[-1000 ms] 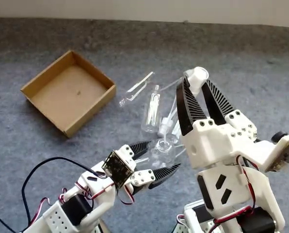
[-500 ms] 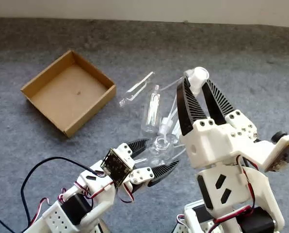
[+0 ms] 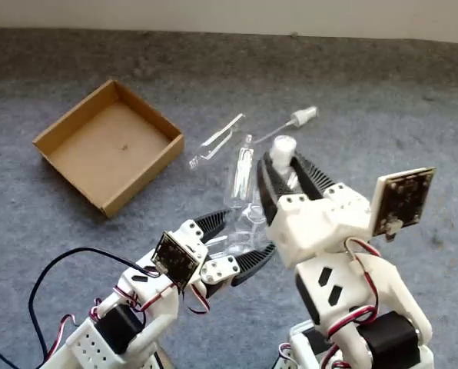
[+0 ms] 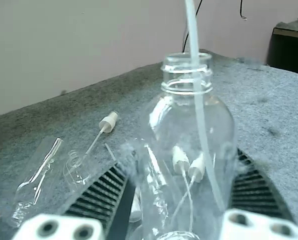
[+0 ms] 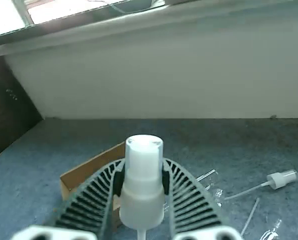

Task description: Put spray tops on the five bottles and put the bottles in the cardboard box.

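Left tool (image 3: 248, 234) grips bottle (image 4: 191, 125); right tool (image 5: 143, 167), spray top (image 5: 143, 187).

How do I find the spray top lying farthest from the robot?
Start at the cardboard box, then look across the grey table past the lying bottle. The spray top lies just beyond the right end effector; unlike the one gripped there, it lies flat with its thin tube showing.

The right gripper (image 3: 284, 163) swings down toward mid-frame, carrying its spray top (image 3: 283, 146), and the tube now meets the bottle (image 3: 243, 234) at its neck. Behind it, upper centre, a loose spray top (image 3: 303, 117) comes into sight.
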